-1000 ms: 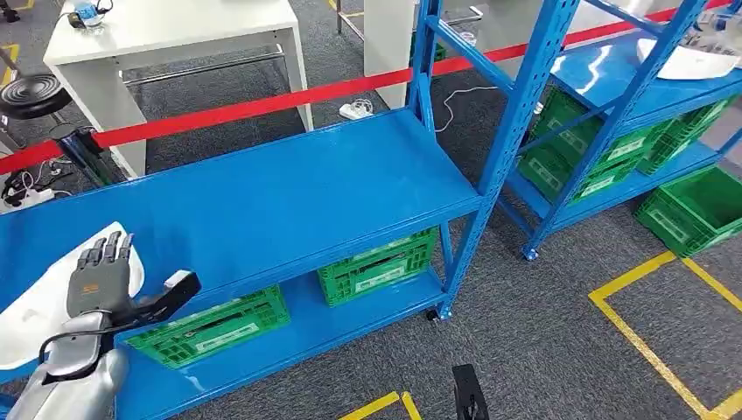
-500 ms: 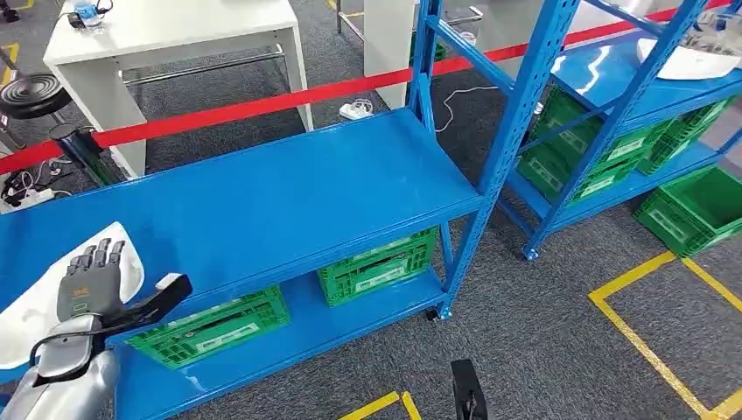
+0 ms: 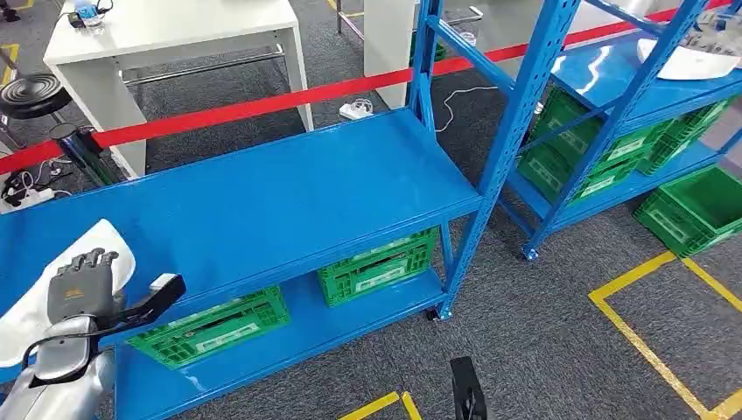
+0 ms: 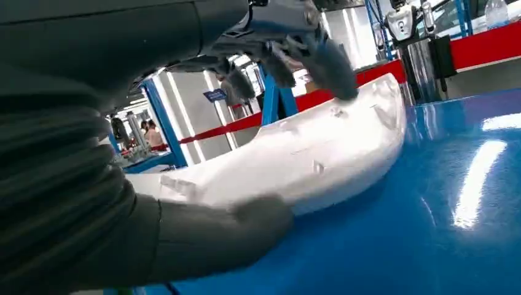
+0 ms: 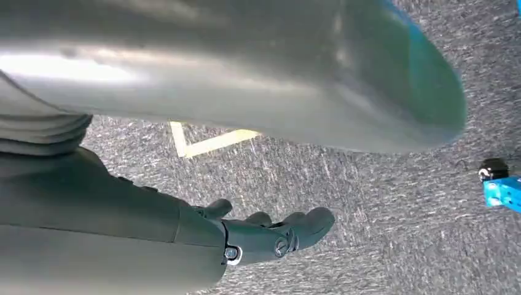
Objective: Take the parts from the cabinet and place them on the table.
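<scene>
White moulded plastic part [image 3: 52, 293] is lying on the blue metal shelf [image 3: 262, 201] of the cabinet, near its left end. I am watching my left hand [image 3: 83, 289] closing over it: dark fingers [image 4: 319, 58] are touching its top, thumb [image 4: 246, 224] is pressing its near edge. My right hand [image 5: 270, 233] is hanging empty, fingers loosely apart, over grey carpet [image 5: 368, 184]. I am judging the hold shallow; the smooth, broad shell may be slipping out on lifting.
</scene>
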Motion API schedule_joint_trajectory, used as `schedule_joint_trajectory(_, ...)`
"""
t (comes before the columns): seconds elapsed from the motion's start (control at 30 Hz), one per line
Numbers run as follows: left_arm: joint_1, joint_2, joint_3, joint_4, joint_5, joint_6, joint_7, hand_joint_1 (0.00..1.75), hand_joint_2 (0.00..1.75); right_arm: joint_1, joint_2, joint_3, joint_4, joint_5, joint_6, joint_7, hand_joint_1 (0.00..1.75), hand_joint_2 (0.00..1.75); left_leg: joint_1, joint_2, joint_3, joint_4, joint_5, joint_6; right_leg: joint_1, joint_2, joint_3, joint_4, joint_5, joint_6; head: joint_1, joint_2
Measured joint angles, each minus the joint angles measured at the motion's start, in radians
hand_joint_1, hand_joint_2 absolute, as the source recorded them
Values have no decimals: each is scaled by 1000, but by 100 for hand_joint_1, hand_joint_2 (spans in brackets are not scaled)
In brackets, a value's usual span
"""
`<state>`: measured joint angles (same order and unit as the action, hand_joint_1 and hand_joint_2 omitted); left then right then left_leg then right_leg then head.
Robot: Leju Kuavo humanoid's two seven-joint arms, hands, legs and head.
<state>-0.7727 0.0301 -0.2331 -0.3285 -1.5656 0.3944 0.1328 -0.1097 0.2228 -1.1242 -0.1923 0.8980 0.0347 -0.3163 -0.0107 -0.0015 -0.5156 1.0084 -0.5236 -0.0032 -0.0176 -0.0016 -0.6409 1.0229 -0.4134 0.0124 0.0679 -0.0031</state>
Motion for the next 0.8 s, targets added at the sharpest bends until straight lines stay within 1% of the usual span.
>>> schedule_joint_trajectory(0.17, 0, 3, 0, 0, 0, 0, 1, 175, 175, -1, 0, 0, 0, 0, 0, -2, 0, 0, 0, 0, 0, 0, 0, 0, 0, 0, 0, 0, 0, 0, 0, 0)
schedule_joint_trajectory(0.33, 0, 7, 0, -4, 0, 6, 3, 175, 175, -4, 0, 0, 0, -3, -2, -18, 0, 0, 0, 0, 0, 0, 0, 0, 0, 0, 0, 0, 0, 0, 0, 0)
schedule_joint_trajectory(0.53, 5, 19, 0, -23, 0, 46, 3, 175, 175, -17, -1, 0, 0, -1, -4, -27, 0, 0, 0, 0, 0, 0, 0, 0, 0, 0, 0, 0, 0, 0, 0, 0)
schedule_joint_trajectory(0.8, 29, 25, -1, -46, 0, 75, 44, 175, 175, -23, -3, 0, 0, -3, -7, -42, 0, 0, 0, 0, 0, 0, 0, 0, 0, 0, 0, 0, 0, 0, 0, 0)
